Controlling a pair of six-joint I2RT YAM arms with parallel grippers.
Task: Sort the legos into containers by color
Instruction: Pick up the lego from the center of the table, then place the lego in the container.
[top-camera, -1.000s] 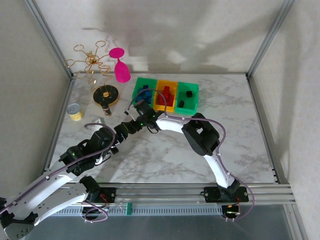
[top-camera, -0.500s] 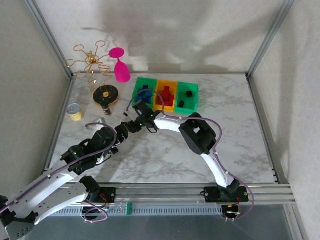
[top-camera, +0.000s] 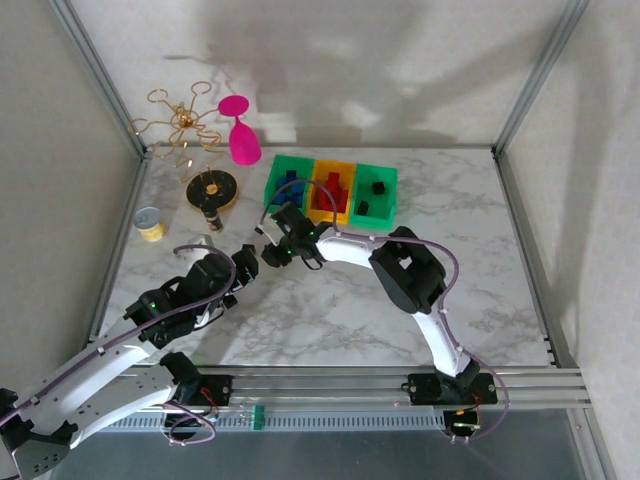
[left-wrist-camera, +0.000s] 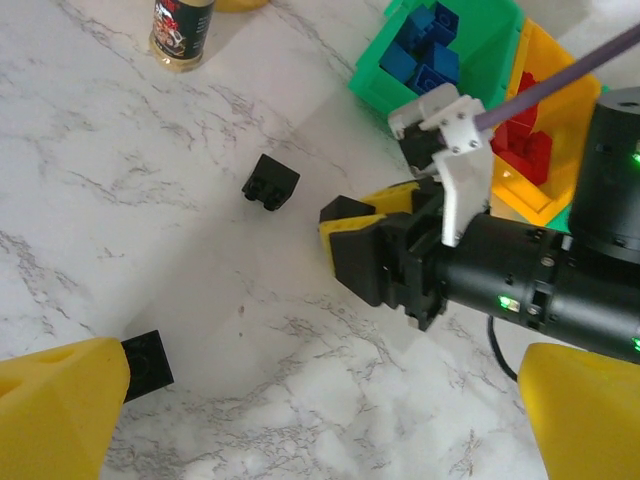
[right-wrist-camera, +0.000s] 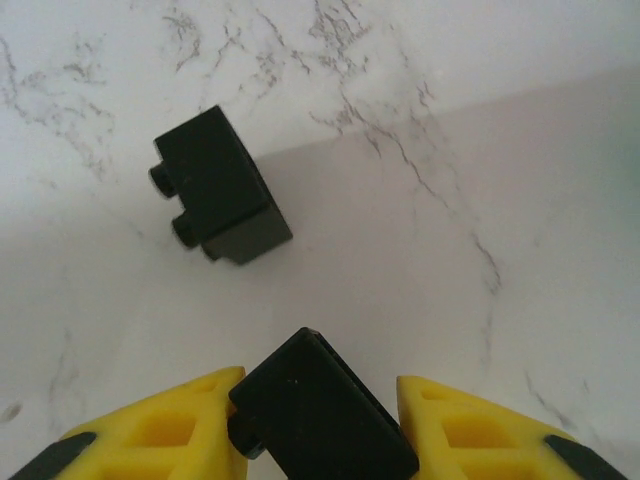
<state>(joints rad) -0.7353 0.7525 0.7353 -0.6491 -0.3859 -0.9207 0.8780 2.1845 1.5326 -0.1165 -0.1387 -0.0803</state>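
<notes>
Right gripper (right-wrist-camera: 318, 388): clamped on a black lego (right-wrist-camera: 322, 425), low over the marble table (right-wrist-camera: 520, 150), on the near side of the bins. Left gripper (left-wrist-camera: 325, 385): spread wide, empty, close alongside, so keep clear of it.

Lift straight up before swinging. Carry past the left green bin (top-camera: 292, 158) and the yellow-orange bin (top-camera: 335, 162) to the right-hand green bin (top-camera: 376, 170), already holding black ones. Release low, inside the walls.

Held lego: long axis diagonal across the fingers, upper left to lower right in the wrist view; studs apparently toward lower left, partly hidden.

Loose black lego (right-wrist-camera: 220, 185) just ahead: on its side, studs pointing left, same diagonal.
</notes>
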